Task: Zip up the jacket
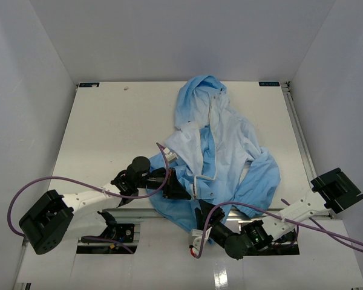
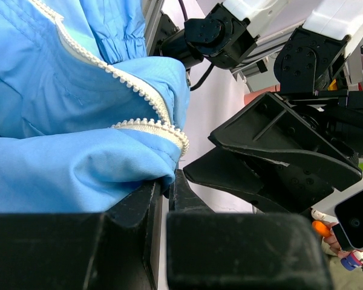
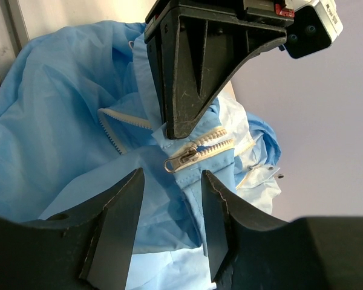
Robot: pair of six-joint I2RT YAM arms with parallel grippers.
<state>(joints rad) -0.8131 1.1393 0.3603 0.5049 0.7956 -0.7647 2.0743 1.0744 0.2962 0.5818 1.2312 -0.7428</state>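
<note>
Top external view first: where is the jacket?

— Crumpled on my white table, right of centre. The hood points toward the far edge and the lower part reaches the near edge, between my two arms. It lies open, with the paler lining showing.

And your left gripper?

— Nearly closed, pinching a fold of the jacket's lower front edge right by the end of the zipper teeth. My left wrist camera shows the blue cloth bunched on top of my fingers and drawn down into the narrow gap between them.

Your right gripper?

— About halfway open, with nothing in it. In my right wrist camera its two fingers stand apart, just short of the cloth. The metal slider lies beyond and between their tips, its pull tab flat and pointing left, with a short run of teeth to its right. My left finger comes down onto the fabric just above the slider in that view.

Are the two grippers touching?

— They are very close, facing each other across the jacket's edge. I cannot tell whether they touch.
</note>
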